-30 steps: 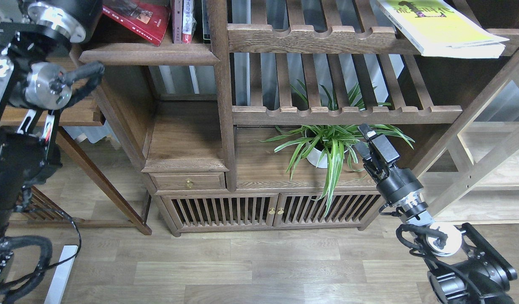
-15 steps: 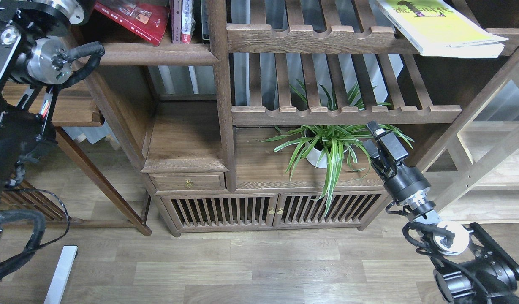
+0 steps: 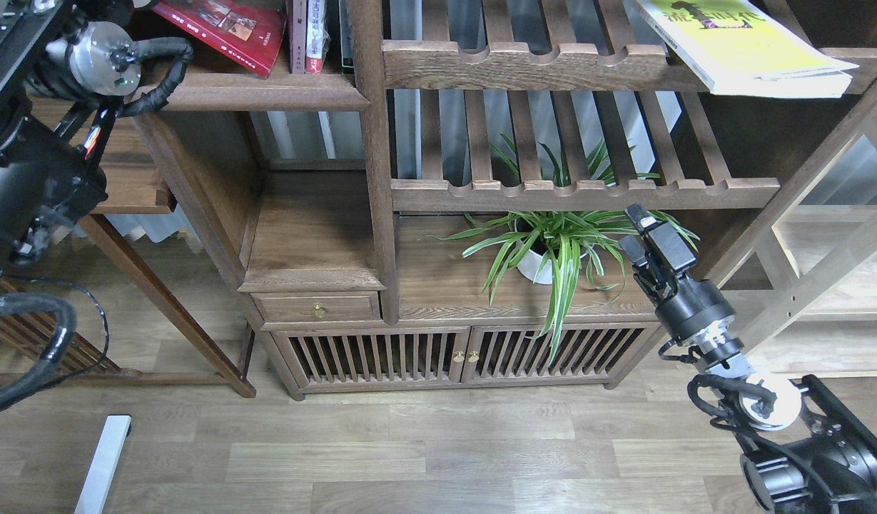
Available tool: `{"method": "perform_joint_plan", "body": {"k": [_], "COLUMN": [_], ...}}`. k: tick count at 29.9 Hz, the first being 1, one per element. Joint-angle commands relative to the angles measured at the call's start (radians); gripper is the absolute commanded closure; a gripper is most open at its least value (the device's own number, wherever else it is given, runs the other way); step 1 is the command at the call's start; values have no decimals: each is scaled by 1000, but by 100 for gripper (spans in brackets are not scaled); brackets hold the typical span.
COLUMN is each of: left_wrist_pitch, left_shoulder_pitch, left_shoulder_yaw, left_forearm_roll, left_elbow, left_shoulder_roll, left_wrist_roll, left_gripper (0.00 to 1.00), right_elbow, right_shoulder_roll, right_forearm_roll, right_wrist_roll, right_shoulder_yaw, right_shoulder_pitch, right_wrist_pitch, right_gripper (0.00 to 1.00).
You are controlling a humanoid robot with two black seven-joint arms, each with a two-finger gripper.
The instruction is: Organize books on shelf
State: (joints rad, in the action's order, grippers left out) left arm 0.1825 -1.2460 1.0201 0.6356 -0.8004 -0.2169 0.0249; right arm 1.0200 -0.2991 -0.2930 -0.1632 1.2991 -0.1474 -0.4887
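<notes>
A potted spider plant (image 3: 552, 250) stands on the lower board of the shelf (image 3: 370, 178), its leaves spreading just beside the right gripper (image 3: 641, 228). Above them runs a notched slatted rack (image 3: 581, 193). A pale wooden frame rack (image 3: 823, 278) stands to the right, a dark table (image 3: 124, 189) to the left, wood-plank floor (image 3: 409, 442) below.

The right gripper points up and away in front of the lower board, holding nothing; its fingers look close together, with only a narrow gap. The left arm (image 3: 46, 143) rises out of the top-left corner; its gripper is out of view.

The yellow-green book (image 3: 745, 43) lies flat on the upper rack at top right, well above the right gripper, with a white one seemingly under it. The dark red book (image 3: 220, 28) lies tilted on the upper-left board, beside narrow upright volumes (image 3: 308, 36), close to the left arm's wrist.
</notes>
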Motion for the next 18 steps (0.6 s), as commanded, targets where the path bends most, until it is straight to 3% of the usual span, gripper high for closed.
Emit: {"method": "perform_joint_plan", "body": {"k": [1,6,18], "left_wrist_pitch": [0,-2,0], "left_shoulder_pitch": [-27,-39,-38], "left_shoulder_yaw": [-50,-60,-78], "left_forearm_roll": [-45,-70,-71], "left_elbow": [44,82,87], "left_shoulder_roll": [1,5,47], "left_wrist_roll": [12,35,35], "left_gripper": [90,89,85], "right_elbow": [0,0,0], "right_shoulder_roll": [-2,-2,1], "right_forearm_roll": [0,0,0], "right_wrist_roll": [1,1,1], "right_shoulder_yaw": [2,8,3], "right_shoulder_pitch": [0,0,0], "right_wrist_pitch": [0,0,0], "right_gripper": [2,2,2]}}
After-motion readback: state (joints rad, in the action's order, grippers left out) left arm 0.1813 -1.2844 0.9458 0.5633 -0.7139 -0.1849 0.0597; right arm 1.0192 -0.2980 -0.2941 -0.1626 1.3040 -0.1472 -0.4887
